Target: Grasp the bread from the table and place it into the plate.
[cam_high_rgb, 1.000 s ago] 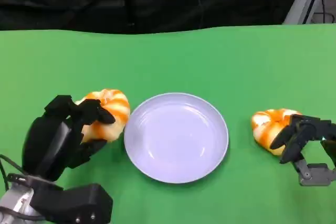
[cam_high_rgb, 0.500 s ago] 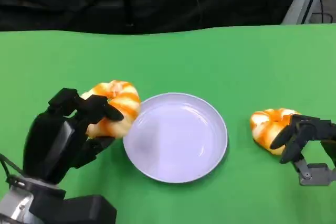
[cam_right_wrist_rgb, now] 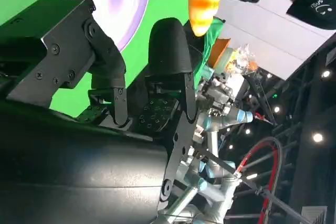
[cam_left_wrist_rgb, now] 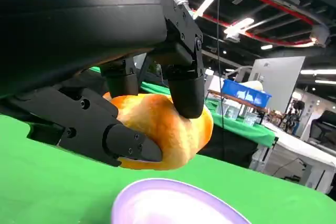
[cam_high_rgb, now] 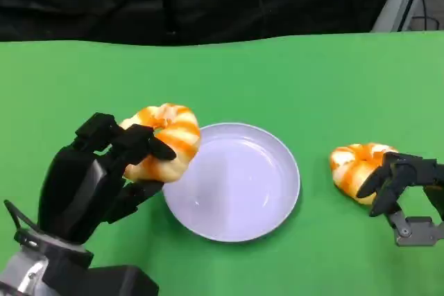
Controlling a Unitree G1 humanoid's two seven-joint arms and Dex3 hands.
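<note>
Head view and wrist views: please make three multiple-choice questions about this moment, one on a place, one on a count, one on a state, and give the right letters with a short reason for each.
1. Where is the bread held by the left hand?
A. over the left rim of the plate
B. flat on the cloth by the table's far edge
C. in the middle of the plate

2. How many pieces of bread are in the scene?
A. one
B. two
C. four

3. What is the state of the right hand?
A. it carries a bread above the plate
B. it holds the plate by its rim
C. its fingers are apart, beside a bread on the table

Answers:
1 A: the held bread in the left hand overlaps the plate's left rim.
2 B: one is held; a second bread lies right of the plate.
3 C: the right hand holds nothing.
</note>
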